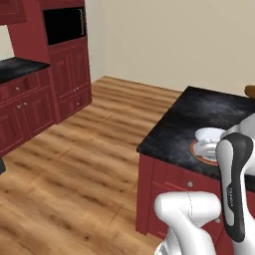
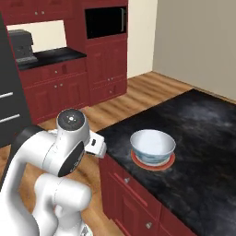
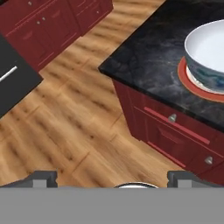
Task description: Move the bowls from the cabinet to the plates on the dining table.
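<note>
A white bowl with a blue-teal pattern (image 2: 152, 146) (image 3: 209, 54) (image 1: 209, 135) stands upright on the orange-red plate (image 2: 152, 162) (image 3: 192, 82) (image 1: 199, 152), near the corner of the black marbled dining table (image 2: 203, 133) (image 3: 148, 57) (image 1: 199, 107). My gripper (image 3: 113, 178) is open and holds nothing. It hangs over the wooden floor, off the table's corner and apart from the bowl, which lies up and to the right in the hand view. A dark red wall cabinet (image 2: 39, 11) hangs over the far counter, its doors shut.
Red drawer fronts with silver knobs (image 3: 175, 127) face me below the table edge. A built-in black oven (image 2: 105, 21) sits in a tall red unit. A coffee machine (image 2: 20, 44) stands on the far counter, beside a dark appliance (image 2: 7, 97). Open wood floor (image 1: 74, 164) lies between.
</note>
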Controlling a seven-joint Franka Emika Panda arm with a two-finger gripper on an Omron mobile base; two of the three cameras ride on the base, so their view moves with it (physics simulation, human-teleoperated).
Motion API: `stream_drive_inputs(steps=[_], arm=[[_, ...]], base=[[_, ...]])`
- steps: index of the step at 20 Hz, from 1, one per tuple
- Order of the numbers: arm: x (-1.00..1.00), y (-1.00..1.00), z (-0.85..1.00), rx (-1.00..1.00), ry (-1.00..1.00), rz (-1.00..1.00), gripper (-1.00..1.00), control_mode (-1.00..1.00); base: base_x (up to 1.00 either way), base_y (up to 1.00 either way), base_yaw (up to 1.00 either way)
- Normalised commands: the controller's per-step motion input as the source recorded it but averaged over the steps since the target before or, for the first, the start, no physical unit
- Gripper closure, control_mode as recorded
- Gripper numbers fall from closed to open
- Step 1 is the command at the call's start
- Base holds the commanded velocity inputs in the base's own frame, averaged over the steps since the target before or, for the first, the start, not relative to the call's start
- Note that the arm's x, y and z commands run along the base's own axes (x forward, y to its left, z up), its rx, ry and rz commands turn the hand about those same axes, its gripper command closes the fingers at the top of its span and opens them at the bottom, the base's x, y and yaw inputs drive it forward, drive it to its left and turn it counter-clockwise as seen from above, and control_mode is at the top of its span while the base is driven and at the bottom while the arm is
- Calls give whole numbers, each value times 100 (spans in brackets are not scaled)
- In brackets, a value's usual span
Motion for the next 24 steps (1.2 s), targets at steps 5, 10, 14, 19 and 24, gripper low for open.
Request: stream_drive_inputs(steps=[5,10,14,19,24], arm=[[0,0,0,0,0,0,-100,100],[0,0,0,0,0,0,-100,100],[0,0,0,0,0,0,-100,100],[0,0,0,0,0,0,-100,100],[0,0,0,0,0,0,-100,100]], base=[[-13,18,34],[-10,20,35],[-10,18,36],[-7,20,36],[-8,25,35]])
